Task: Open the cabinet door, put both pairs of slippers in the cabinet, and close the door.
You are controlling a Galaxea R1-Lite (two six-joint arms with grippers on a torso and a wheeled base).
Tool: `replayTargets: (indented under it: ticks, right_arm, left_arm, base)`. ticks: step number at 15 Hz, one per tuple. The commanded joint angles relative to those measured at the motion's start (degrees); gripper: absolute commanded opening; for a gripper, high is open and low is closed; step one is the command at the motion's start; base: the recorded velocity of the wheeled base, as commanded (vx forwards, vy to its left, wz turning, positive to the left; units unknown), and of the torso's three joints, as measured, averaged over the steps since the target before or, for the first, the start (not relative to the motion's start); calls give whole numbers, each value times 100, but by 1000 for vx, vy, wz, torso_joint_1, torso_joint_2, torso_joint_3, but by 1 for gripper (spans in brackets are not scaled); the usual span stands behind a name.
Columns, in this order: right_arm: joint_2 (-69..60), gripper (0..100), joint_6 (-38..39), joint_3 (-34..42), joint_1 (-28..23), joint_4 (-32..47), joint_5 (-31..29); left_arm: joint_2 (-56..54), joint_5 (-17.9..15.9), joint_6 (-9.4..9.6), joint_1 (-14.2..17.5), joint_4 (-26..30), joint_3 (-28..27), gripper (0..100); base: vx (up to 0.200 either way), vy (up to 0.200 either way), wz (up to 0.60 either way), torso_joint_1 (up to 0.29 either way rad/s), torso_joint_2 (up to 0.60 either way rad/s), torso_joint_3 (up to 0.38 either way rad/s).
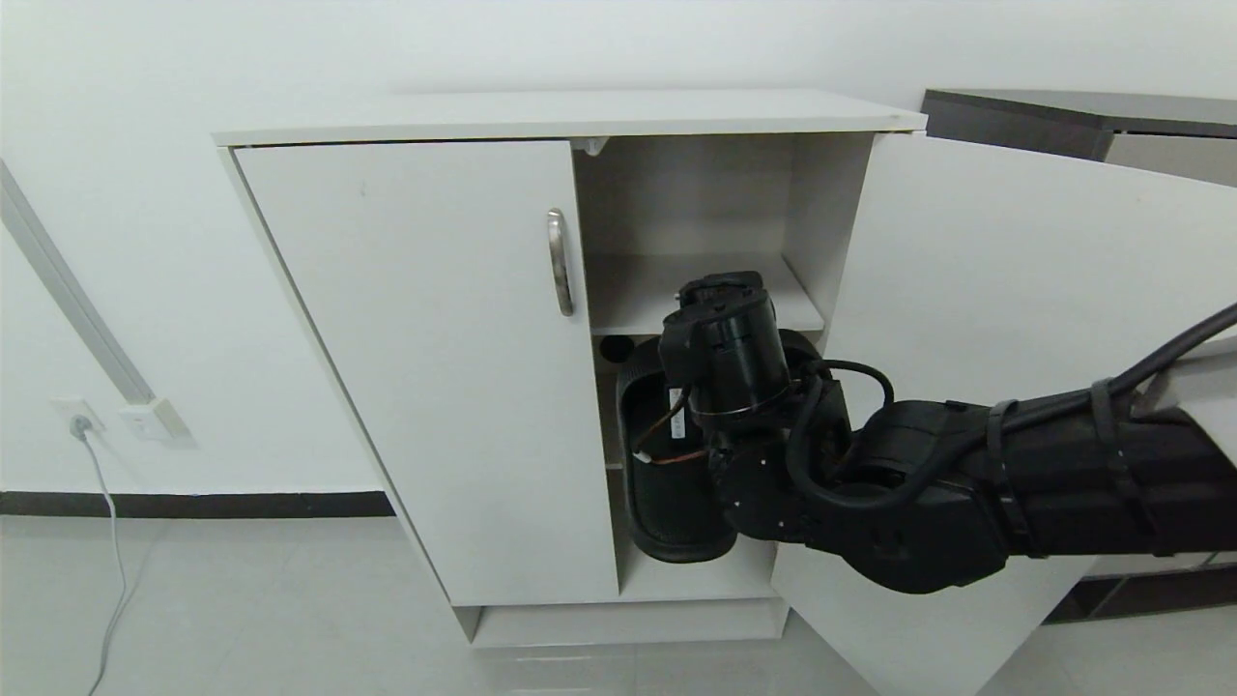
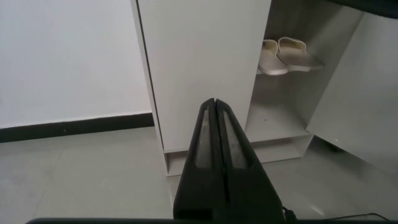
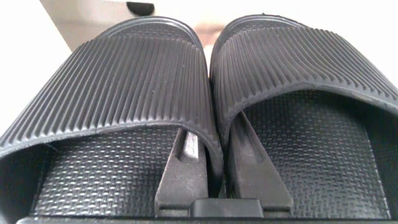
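Right gripper [image 3: 217, 171]: its two fingers [image 3: 186, 168] are squeezed nearly together. They pinch the inner straps of both black slippers at once.
Black slippers [image 3: 149, 81]: they sit side by side, touching. In the head view the pair [image 1: 667, 483] hangs with toes up in front of the open cabinet. Their low end is in the air.
Left gripper [image 2: 215, 102]: pressed shut, with nothing in it. It is outside the cabinet, over the floor [image 2: 93, 168], and points at the left door.
Pale slippers [image 2: 289, 55]: they lie flat, side by side, on a lower shelf inside the cabinet.
Cabinet [image 1: 570, 111]: white, against the wall.
Left door [image 1: 425, 367]: shut, with a metal handle [image 1: 560, 262] by its inner edge.
Right door [image 1: 986, 280]: swung wide open, beside the right arm.
Wall: a plug [image 1: 77, 418] with a cord, well left of the cabinet.
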Motion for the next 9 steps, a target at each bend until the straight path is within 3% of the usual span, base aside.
replayTargets:
  ticks: [1, 9]
  right_arm:
    - [-84, 0, -6, -31, 3, -1, 28]
    - [-172, 0, -94, -66, -128, -1, 345]
  left_arm:
    - [7, 1, -1, 1, 0, 1, 0]
    - [7, 1, -1, 1, 0, 1, 0]
  base:
    - [0, 0, 0, 0, 0, 0]
    - [0, 0, 0, 0, 0, 0]
